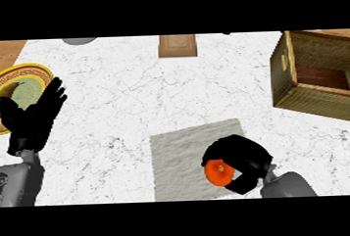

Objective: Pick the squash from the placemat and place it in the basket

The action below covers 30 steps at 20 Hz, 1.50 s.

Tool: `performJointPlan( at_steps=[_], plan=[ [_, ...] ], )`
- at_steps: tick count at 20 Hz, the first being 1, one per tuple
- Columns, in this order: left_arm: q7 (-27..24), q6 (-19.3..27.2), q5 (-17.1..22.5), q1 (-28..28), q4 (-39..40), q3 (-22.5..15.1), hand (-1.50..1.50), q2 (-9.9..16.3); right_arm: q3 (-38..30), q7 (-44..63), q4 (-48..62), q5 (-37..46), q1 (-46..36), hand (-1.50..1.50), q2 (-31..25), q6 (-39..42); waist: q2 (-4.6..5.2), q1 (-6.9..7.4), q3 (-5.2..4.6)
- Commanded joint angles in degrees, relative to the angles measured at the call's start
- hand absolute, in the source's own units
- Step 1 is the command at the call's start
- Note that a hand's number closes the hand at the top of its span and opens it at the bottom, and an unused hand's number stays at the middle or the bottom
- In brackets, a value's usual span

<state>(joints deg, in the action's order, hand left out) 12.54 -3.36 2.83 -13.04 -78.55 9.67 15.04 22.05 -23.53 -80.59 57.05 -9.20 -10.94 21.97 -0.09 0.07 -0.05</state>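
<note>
From the head view we find our right hand (241, 162) low on the placemat (180, 154), fingers curled around the squash (220, 171) — most of its orange top shows beside the black fingers, but we cannot tell how much of the rest we have covered. The squash is over the placemat, right of its centre and well inside the edge, and whether it is touching the cloth or just off it we cannot say. Our left hand (33, 117) rests open at the left, fingers straight and up, in front of a gold-rimmed plate (3, 82) — it takes no part here. The basket (288, 72) waits at the upper right, well apart from the squash, tilted in our view with its dark inside open to us. What worries us: the squash looks round and smooth, so it could roll out of the curl if we lift with it caught only at one side. The basket's near wall stands between us and the opening; a low carry could knock the squash against that wall or nudge the basket along the white counter (134, 92). The cloth might drag with us too. Up top, a small wooden board (178, 45) and a grey object (79, 40) at the edge lie well off our path.
</note>
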Motion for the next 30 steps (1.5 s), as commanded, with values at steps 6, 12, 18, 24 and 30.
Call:
performJointPlan(
  at_steps=[6, 12, 18, 24, 30],
  plan=[
    [-1.5, 0.2, -1.4, 0.1, 1.5, 0.6, 0.0, -0.6, 3.4, 0.9, -2.0, 5.4, 2.7, 1.5, 2.2, -0.6, 0.06, -0.13, 0.05],
    [0.2, -1.2, 0.9, 1.7, -0.4, 2.6, 0.0, 1.3, 1.8, 25.1, -14.9, 6.8, 14.3, 1.5, 10.7, -1.7, -0.68, -1.96, -0.07],
    [0.2, -0.8, 0.4, 3.6, -3.1, 1.0, 0.0, -0.5, 14.8, 42.2, -31.8, 8.1, 27.0, 1.5, 10.9, -2.5, -0.25, -0.73, 0.02],
    [0.1, -2.2, 1.0, 3.6, -2.4, 1.4, 0.0, 0.4, 22.2, 44.1, -44.2, -4.9, 31.2, 1.5, 10.9, -12.0, -0.25, -0.76, 0.08],
    [2.0, 0.5, -0.1, 0.8, -1.9, 1.3, 0.0, -0.3, 23.1, 44.9, -52.7, -3.4, 27.1, 1.5, 10.9, -18.8, -0.45, -1.91, 0.01]
  ],
)
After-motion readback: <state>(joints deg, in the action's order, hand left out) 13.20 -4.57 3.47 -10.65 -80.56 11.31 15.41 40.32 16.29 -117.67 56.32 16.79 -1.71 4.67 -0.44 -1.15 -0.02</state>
